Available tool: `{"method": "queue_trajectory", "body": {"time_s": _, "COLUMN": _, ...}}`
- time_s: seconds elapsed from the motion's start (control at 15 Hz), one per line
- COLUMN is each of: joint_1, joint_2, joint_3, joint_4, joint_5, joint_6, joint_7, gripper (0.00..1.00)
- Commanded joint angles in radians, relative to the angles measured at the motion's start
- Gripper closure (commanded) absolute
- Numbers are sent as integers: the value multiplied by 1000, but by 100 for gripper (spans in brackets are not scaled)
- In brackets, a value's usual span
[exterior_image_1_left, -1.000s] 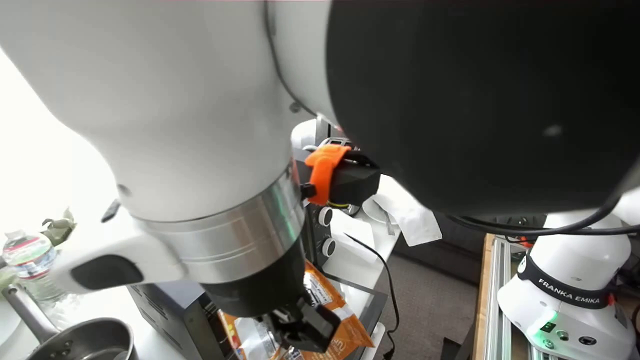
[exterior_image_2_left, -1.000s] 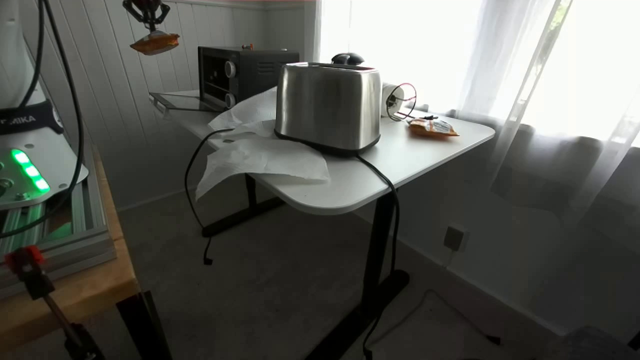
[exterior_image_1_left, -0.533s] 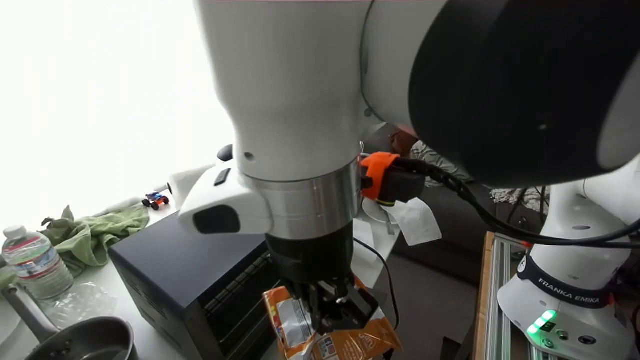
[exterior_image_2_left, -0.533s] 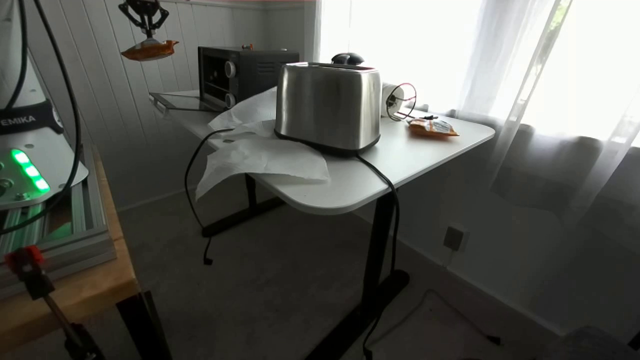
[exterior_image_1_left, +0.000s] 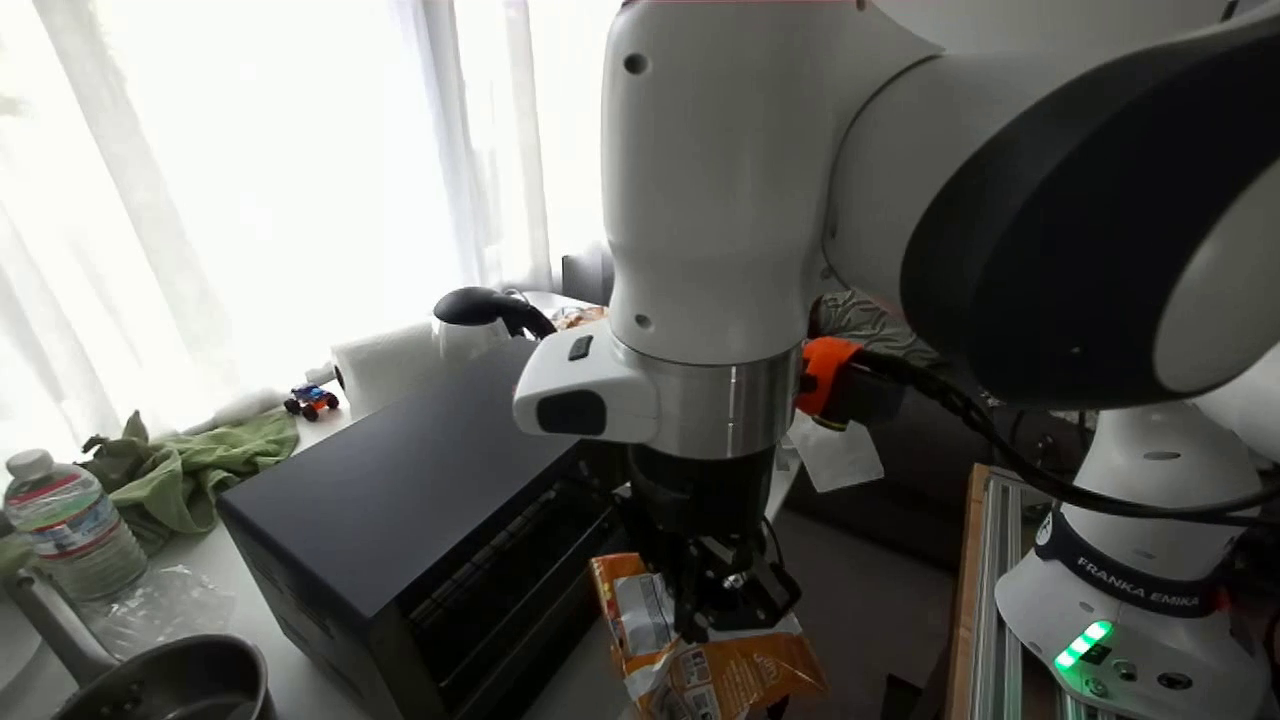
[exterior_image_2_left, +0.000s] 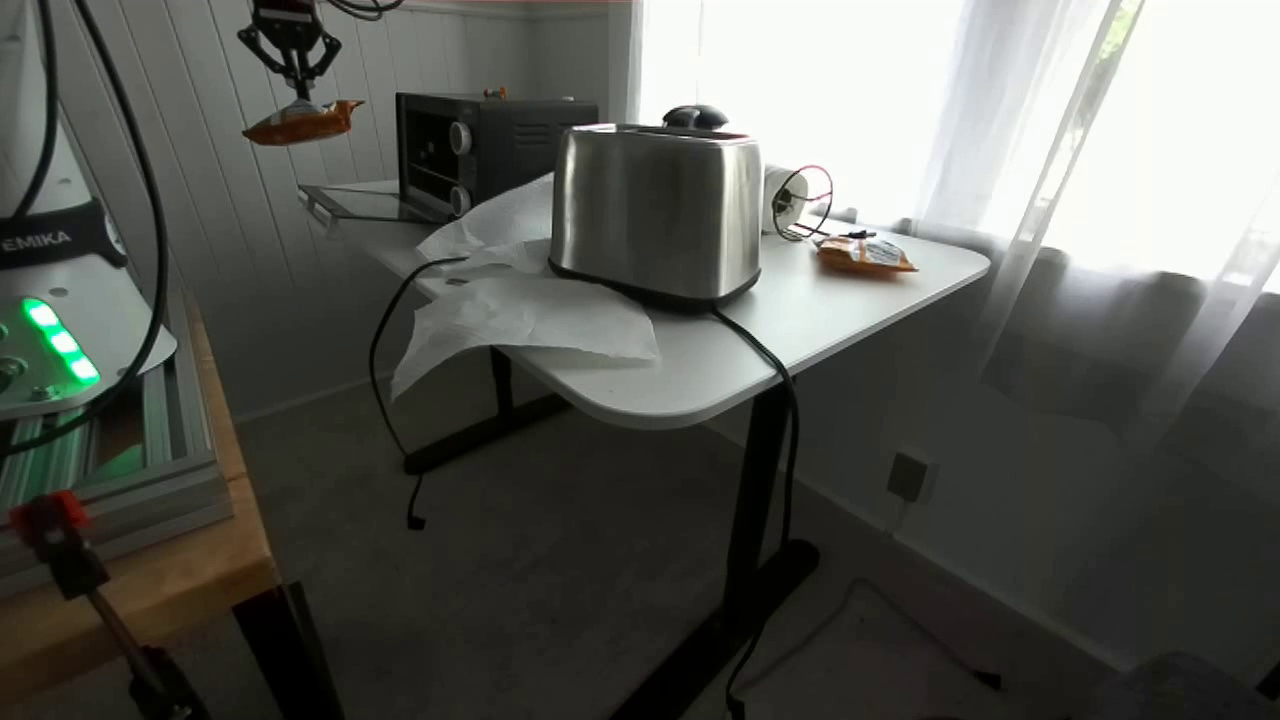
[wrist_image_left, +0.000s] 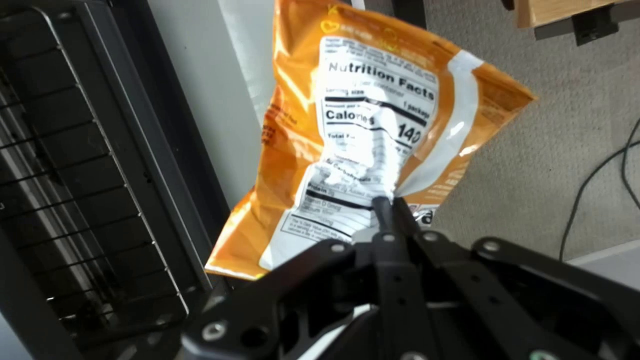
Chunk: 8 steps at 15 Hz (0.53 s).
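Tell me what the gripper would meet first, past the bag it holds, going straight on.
Probably the lowered door of the oven; the orange bag would touch before the gripper. Depth is unclear and the bag hides that spot in the wrist view, so carpet is possible too.

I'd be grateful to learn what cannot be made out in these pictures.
Pinched part of the orange bag, wrist view: hidden by the gripper.
Near side of the saucepan, in an exterior view: cut off by the bottom edge.
Print on the orange packet, in an exterior view: too small.
Tabletop right behind the toaster, in an exterior view: hidden by its body.
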Motion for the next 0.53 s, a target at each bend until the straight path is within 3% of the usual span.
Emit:
{"method": "queue_trajectory", "body": {"time_s": 0.0, "joint_1": 10, "joint_2": -5, "joint_3": -10, "joint_4": -6, "joint_5": -2, "joint_6": 0, "joint_7": 2, "gripper": 99}}
{"method": "queue_trajectory", "body": {"time_s": 0.27, "joint_1": 11, "joint_2": -14, "joint_3": -12, "joint_4": -14, "joint_5": -1, "joint_6": 4, "joint_7": 3, "gripper": 100}}
{"method": "queue_trajectory", "body": {"time_s": 0.47, "joint_1": -6, "joint_2": -38, "joint_3": -45, "joint_4": -78, "joint_5": 58, "joint_6": 76, "joint_7": 45, "gripper": 100}}
